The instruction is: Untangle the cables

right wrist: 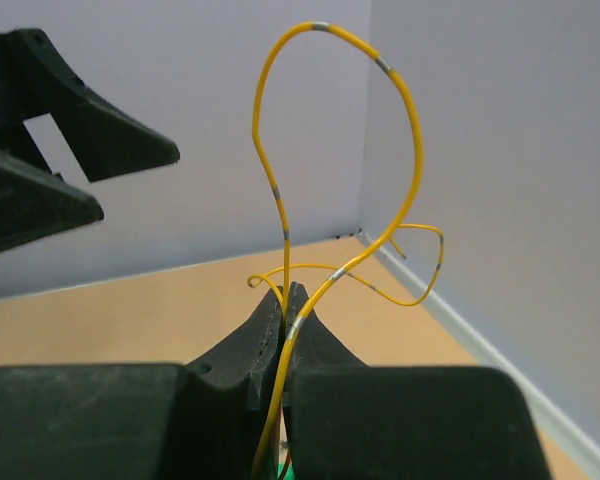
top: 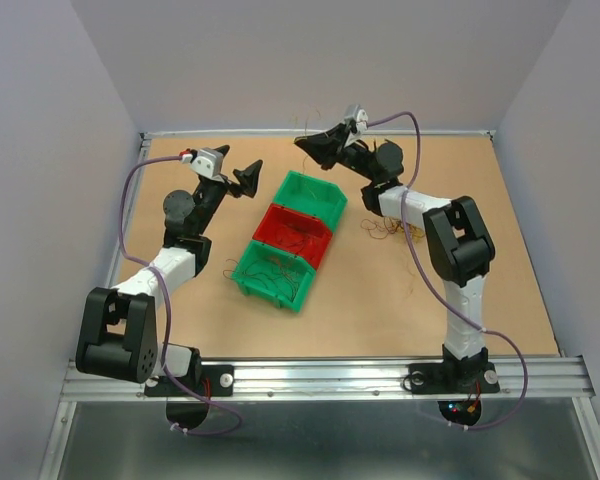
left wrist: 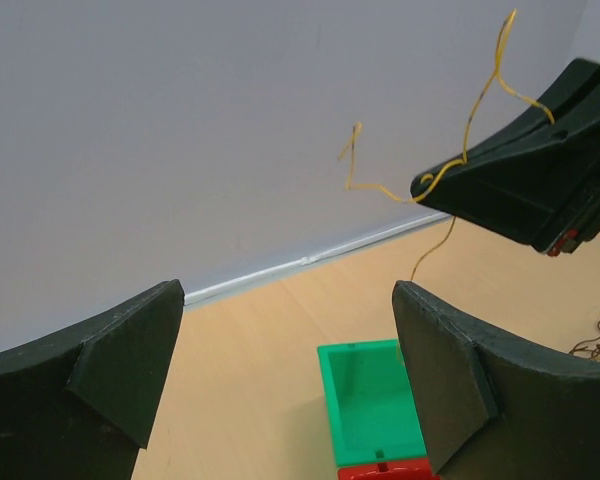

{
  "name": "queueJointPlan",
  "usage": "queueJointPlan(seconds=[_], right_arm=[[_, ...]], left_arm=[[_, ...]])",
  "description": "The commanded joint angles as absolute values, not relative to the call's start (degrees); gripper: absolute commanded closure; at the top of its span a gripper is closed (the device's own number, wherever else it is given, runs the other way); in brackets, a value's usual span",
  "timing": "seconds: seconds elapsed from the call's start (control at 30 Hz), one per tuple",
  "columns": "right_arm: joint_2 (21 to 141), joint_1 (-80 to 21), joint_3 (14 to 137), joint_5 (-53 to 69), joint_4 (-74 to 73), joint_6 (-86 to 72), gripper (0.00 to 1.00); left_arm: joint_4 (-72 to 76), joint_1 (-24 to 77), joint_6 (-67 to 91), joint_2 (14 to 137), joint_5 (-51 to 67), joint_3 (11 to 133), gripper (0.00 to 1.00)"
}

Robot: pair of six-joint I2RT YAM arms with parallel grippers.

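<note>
Nearest, thin brown wires (top: pixel 383 228) lie clumped on the tan counter (top: pixel 480 300), right of centre. Beyond, the right hand (right wrist: pixel 285 293) is clenched on a thin yellow wire (right wrist: pixel 320 25) that curls up above it. Left of it, the left hand (left wrist: pixel 288 300) gapes released, not touching the wire.

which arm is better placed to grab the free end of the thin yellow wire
Left: the left gripper stands open facing the thin yellow wire; the right gripper is shut on it.
</note>
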State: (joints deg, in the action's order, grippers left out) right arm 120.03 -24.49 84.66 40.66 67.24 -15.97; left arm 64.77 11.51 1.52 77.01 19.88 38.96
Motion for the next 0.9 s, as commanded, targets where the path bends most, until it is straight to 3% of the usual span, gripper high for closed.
queueJointPlan(seconds=[0.0,0.23,0.47,0.67,0.87], right_arm=[[121.72,-23.38,79.21,43.07,80.94,-23.11,0.99],[121.82,-23.29,70.15,37.97,82.0,-26.89,0.99],[124.01,-23.2,65.13,42.27,76.9,-27.86,0.99],[124.1,-23.12,67.59,41.67,57.08,-23.39,0.99],[124.1,-23.81,76.52,31.23,29.13,-11.44,1.0]], left_arm=[[69.78,11.43,1.05,74.62,20.39,38.41,0.03],[69.43,11.43,1.23,74.71,20.83,38.58,0.04],[68.29,11.43,1.67,75.58,22.59,39.37,0.06],[67.68,11.43,1.05,76.38,22.68,39.9,0.06],[66.53,11.43,0.97,77.6,23.55,40.96,0.07]])
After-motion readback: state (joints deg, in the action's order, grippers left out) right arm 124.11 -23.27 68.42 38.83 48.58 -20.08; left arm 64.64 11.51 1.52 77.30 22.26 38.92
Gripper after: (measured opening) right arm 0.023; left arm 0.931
